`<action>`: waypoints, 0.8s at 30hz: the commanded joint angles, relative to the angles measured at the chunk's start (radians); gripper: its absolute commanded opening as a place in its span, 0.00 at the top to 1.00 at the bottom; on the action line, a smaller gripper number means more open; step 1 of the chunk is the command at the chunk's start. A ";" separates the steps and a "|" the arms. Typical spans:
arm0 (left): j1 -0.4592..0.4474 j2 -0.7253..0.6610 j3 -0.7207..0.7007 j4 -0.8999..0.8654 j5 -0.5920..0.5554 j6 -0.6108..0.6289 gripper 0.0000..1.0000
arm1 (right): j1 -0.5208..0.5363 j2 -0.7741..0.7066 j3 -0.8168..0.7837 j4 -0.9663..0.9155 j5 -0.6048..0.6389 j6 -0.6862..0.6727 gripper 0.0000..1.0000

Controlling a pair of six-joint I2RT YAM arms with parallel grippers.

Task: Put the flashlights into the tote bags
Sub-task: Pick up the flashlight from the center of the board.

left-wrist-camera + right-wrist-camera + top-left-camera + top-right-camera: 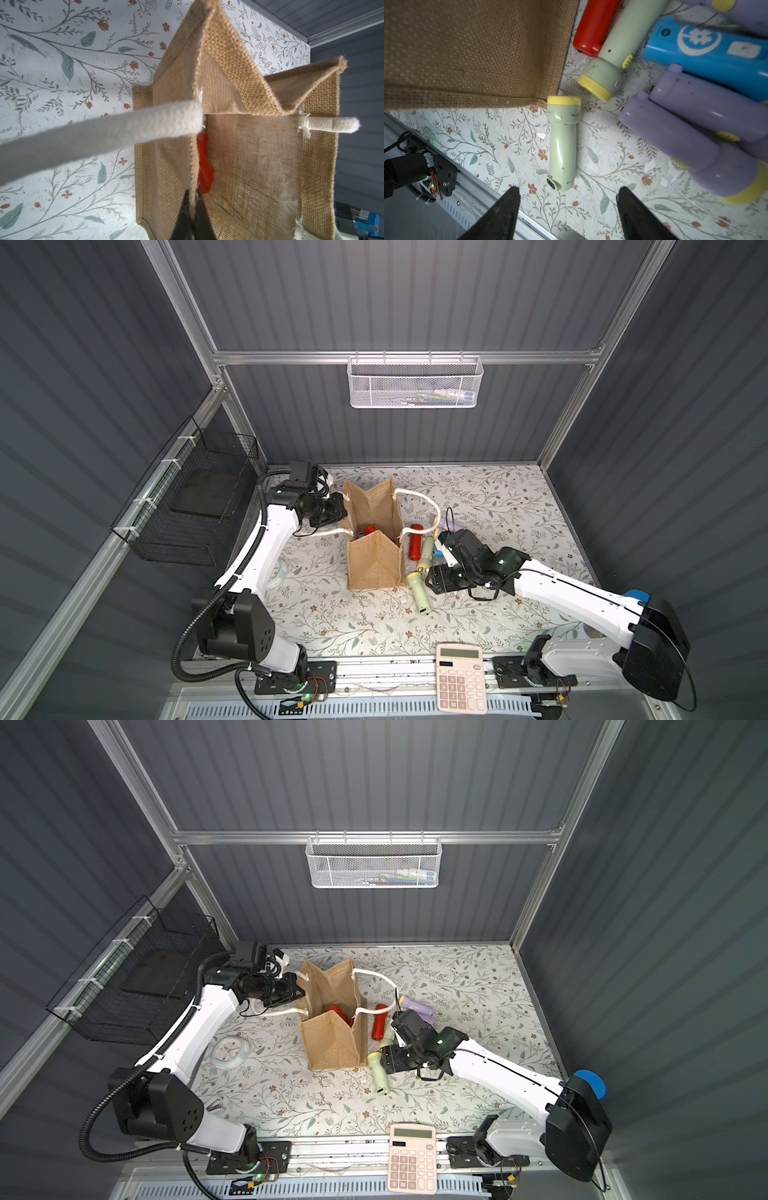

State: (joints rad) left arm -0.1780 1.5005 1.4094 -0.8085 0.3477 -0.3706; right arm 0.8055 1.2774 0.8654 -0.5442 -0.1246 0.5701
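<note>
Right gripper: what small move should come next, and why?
Probably ease the right gripper down around the lone pale green flashlight and close. Its jaws stand open close to that flashlight, which lies free beside the tote bag, whose rim the left gripper pinches open.

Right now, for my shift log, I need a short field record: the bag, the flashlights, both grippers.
bag: jute tote bag, upright, mouth open
inside bag: at least one red flashlight
left gripper: shut on the bag's rim
right gripper: open, empty, above a pale green flashlight
outside bag: second pale green flashlight, second red flashlight, blue flashlight, lilac flashlights
</note>
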 commanded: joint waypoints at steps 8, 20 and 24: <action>-0.001 0.007 0.028 0.002 -0.002 -0.004 1.00 | 0.043 0.189 0.000 0.076 -0.044 0.047 0.26; -0.001 -0.012 0.013 0.012 0.010 -0.001 1.00 | 0.089 0.309 0.048 0.032 -0.044 0.029 0.29; 0.000 -0.017 0.013 0.015 0.011 -0.001 1.00 | 0.107 0.349 0.074 0.000 -0.031 0.024 0.30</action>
State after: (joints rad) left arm -0.1776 1.5021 1.4094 -0.8082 0.3511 -0.3702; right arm 0.8974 1.6012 0.9073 -0.5011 -0.1612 0.6018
